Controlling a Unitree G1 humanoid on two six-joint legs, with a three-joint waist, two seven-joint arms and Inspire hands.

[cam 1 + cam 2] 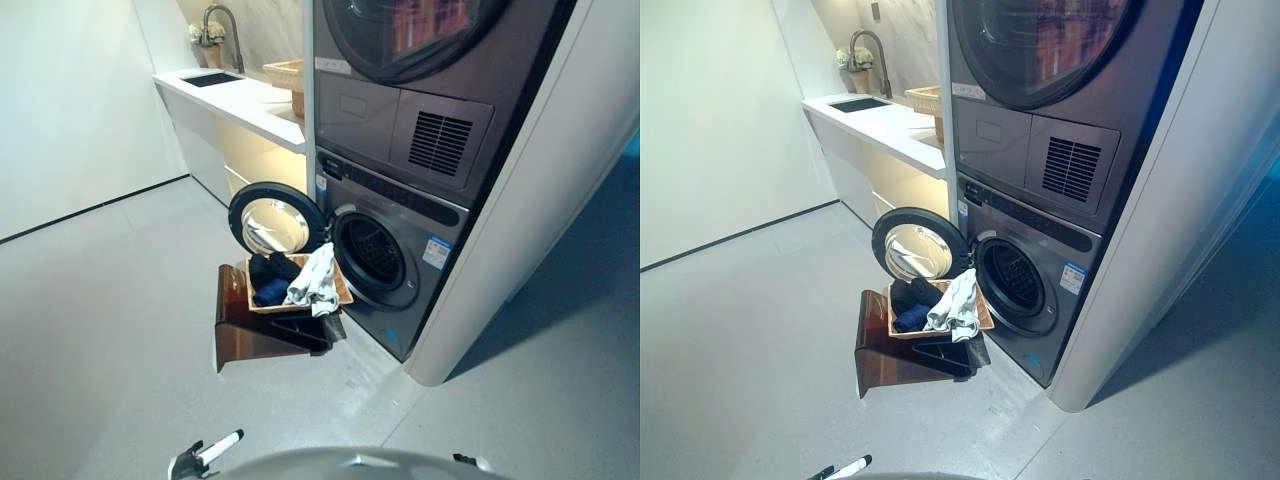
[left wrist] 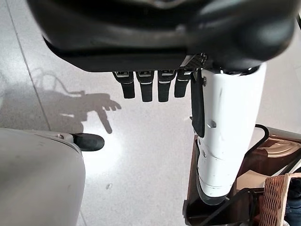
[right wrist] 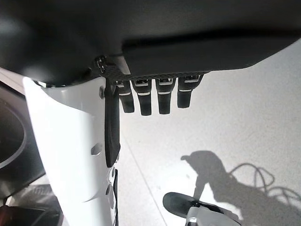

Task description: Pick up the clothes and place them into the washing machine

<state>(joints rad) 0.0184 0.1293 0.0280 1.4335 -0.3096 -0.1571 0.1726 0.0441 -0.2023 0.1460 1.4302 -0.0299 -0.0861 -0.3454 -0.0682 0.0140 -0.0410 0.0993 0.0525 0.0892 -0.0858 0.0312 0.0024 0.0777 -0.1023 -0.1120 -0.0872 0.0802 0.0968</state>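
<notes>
A shallow wicker basket (image 1: 341, 291) rests on a low dark brown box (image 1: 258, 338) in front of the washing machine (image 1: 420, 270). It holds dark blue clothes (image 1: 268, 281) and a white cloth (image 1: 315, 280) that hangs over its near rim. The machine's round door (image 1: 274, 220) stands open to the left, and the drum (image 1: 374, 254) is dark inside. My left hand (image 1: 205, 455) hangs low, well short of the basket, open and empty, with straight fingers (image 2: 150, 87). My right hand (image 3: 155, 99) is also open and empty above the floor. The basket's edge (image 2: 275, 200) shows in the left wrist view.
A dryer (image 1: 420, 70) is stacked on the washing machine. A white counter (image 1: 240, 100) with a sink, a tap and another wicker basket (image 1: 287, 75) runs along the back left. A white panel (image 1: 520, 220) flanks the machine on the right. Grey floor (image 1: 110, 320) spreads to the left.
</notes>
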